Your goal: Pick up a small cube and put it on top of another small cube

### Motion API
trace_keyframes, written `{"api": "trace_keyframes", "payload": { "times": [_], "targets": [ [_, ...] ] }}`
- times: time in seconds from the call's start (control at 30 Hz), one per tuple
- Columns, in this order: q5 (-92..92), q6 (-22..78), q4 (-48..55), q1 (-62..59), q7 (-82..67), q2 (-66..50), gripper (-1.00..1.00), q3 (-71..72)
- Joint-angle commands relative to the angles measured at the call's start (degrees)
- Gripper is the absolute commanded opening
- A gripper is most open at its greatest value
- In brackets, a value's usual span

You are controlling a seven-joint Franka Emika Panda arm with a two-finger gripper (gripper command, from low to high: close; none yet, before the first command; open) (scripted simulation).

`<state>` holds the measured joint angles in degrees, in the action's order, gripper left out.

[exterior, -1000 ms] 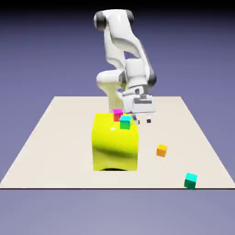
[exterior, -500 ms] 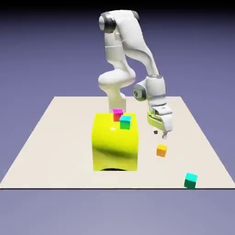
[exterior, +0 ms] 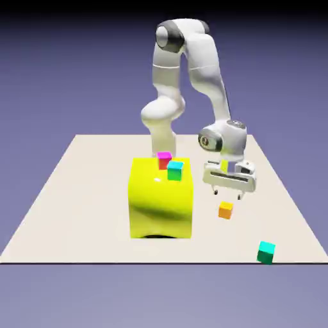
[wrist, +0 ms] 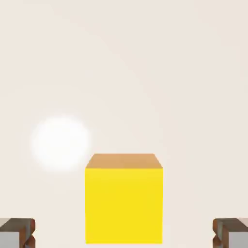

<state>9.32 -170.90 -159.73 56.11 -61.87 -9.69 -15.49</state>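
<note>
Two grey fingertips (wrist: 17, 233) sit at the bottom corners of the hand view, spread as wide as they go and holding nothing. Between them, large and centred, lies the small cube (wrist: 124, 203), its yellow top facing the camera and an orange side showing along its upper edge. It rests alone on the pale table (wrist: 145, 72).

In the exterior view, a green cube with a cyan top (exterior: 266, 252) stands nearest, by the table's front edge on the exterior view's right. Behind it is the small cube (exterior: 225, 210), with the gripper (exterior: 228, 194) hanging just above it, not touching. To the exterior view's left stands the big yellow block (exterior: 161, 200), bearing a second cyan-topped cube (exterior: 175, 170) and a magenta-topped red cube (exterior: 164, 159).

A second ago the gripper hovered by the block's top; it has since swung across, turned and come down over the small cube. The approach looks nearly done, with descending and closing probably next.
</note>
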Motion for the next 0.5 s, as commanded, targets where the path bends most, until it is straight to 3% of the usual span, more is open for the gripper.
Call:
{"api": "trace_keyframes", "payload": {
  "times": [0.0, 0.13, 0.17, 0.47],
  "targets": [
    [-0.7, -1.7, 0.4, -0.7, -0.5, -2.1, 0.0, 0.9],
    [-3.4, -7.7, 1.9, -3.4, -2.1, -9.7, 0.0, 4.1],
    [-3.4, -7.7, 1.9, -3.4, -2.1, -9.7, -1.0, 4.1],
    [2.2, 5.0, -1.2, 2.2, 1.4, 6.2, -1.0, -2.6]
  ]
}}
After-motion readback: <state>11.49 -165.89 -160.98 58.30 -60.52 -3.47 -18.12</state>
